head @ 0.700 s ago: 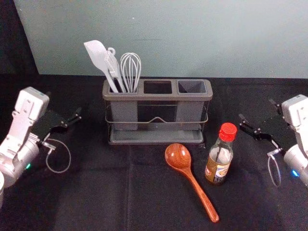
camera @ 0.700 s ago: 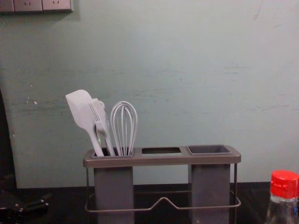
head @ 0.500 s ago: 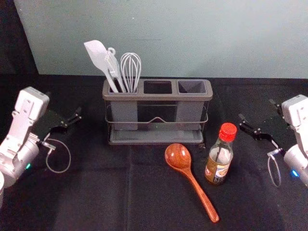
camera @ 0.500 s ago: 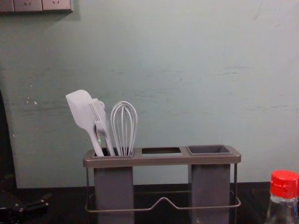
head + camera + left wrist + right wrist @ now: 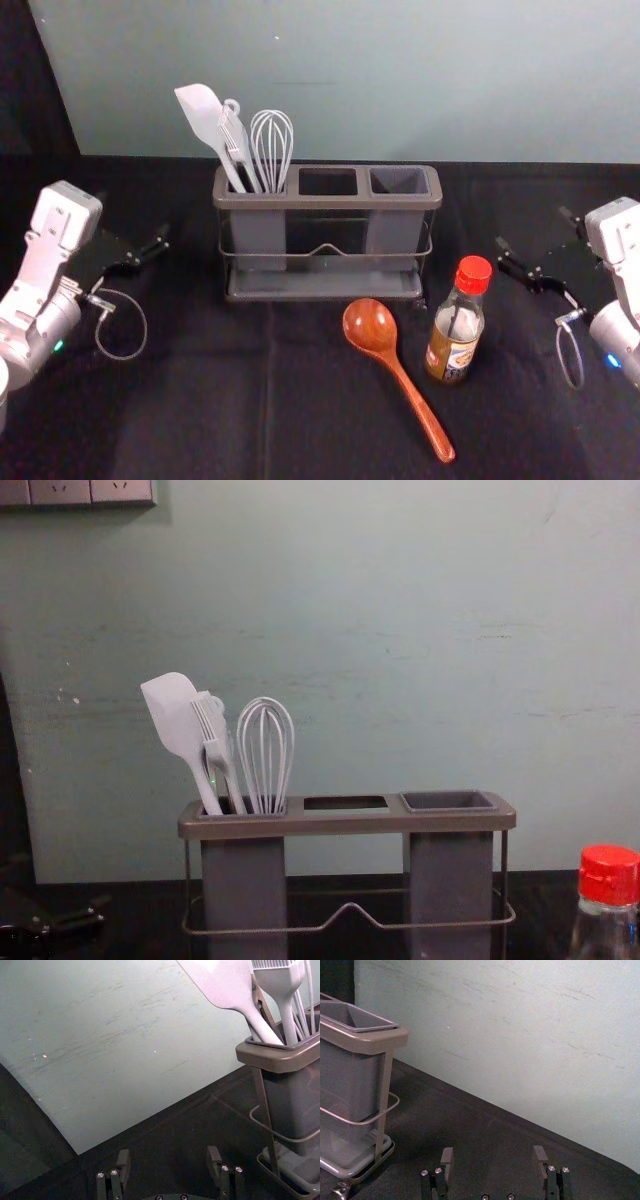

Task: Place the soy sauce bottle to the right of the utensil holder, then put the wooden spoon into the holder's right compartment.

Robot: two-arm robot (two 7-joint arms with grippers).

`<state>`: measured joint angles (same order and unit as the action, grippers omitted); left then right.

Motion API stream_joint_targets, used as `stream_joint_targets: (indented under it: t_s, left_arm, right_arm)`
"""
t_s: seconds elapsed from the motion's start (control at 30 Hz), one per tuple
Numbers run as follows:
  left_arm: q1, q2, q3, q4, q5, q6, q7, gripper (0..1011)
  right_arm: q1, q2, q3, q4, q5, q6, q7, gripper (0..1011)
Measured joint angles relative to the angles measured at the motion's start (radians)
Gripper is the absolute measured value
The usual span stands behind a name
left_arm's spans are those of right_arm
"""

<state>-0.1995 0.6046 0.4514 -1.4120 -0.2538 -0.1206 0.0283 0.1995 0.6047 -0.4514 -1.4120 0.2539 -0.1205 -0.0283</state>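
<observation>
One utensil holder [image 5: 325,202] has three openings [image 5: 328,182], two grey bins [image 5: 258,240] and one tray [image 5: 325,287]. There are one spatula [image 5: 203,112], one brush [image 5: 214,742], one whisk [image 5: 265,755] and at least one more utensil [image 5: 266,1006], partly hidden. I count one soy sauce bottle [image 5: 455,340], one red cap [image 5: 473,274] and one wooden spoon [image 5: 371,325], plus three wall sockets [image 5: 60,491].

In your chest view, the bottom edge cuts off the red-capped glass bottle [image 5: 607,880], lower right, and long grey plastic utensil holder [image 5: 347,824], lower centre.
</observation>
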Motion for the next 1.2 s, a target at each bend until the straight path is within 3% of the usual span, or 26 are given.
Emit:
stream_joint_targets:
  t_s: [0.93,1.2]
  left_arm:
    - [0.0,0.0,0.0,0.0,0.0,0.0,0.0,1005]
    - [0.0,0.0,0.0,0.0,0.0,0.0,0.0,1005]
  right_arm:
    - [0.0,0.0,0.0,0.0,0.0,0.0,0.0,1004]
    - [-0.06,0.02,0.03,-0.078,-0.017,0.005,-0.006,1004]
